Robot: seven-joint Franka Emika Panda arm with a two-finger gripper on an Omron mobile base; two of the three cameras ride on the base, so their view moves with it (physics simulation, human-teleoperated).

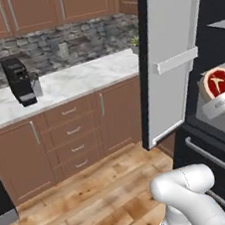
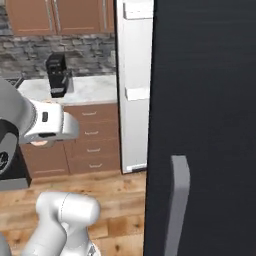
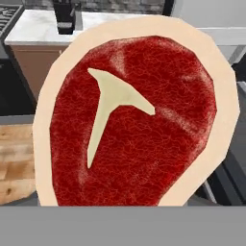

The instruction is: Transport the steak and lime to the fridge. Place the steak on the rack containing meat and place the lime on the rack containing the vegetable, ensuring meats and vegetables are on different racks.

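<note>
The steak (image 1: 219, 82), a round red slab with a pale fat rim and a white bone mark, hangs in the air at the fridge opening. My gripper (image 1: 224, 100) is shut on it from below, and the steak hides its fingers. In the hand view the steak (image 3: 129, 120) sits very close to the camera. The fridge (image 2: 200, 100) is black, and its open door (image 1: 173, 61) shows a pale-grey lining. A grey shelf board (image 1: 220, 124) lies just under the steak. The edge of another shelf board (image 1: 222, 24) shows higher up. What lies on them is hidden. The lime and the vegetable are out of view.
A marble counter (image 1: 80, 81) over brown drawers carries a black coffee machine (image 1: 19, 80). The open fridge door stands between the counter and the fridge's inside. A grey bar handle (image 2: 180, 200) is on the near black fridge panel. The floor (image 1: 96, 202) is wood.
</note>
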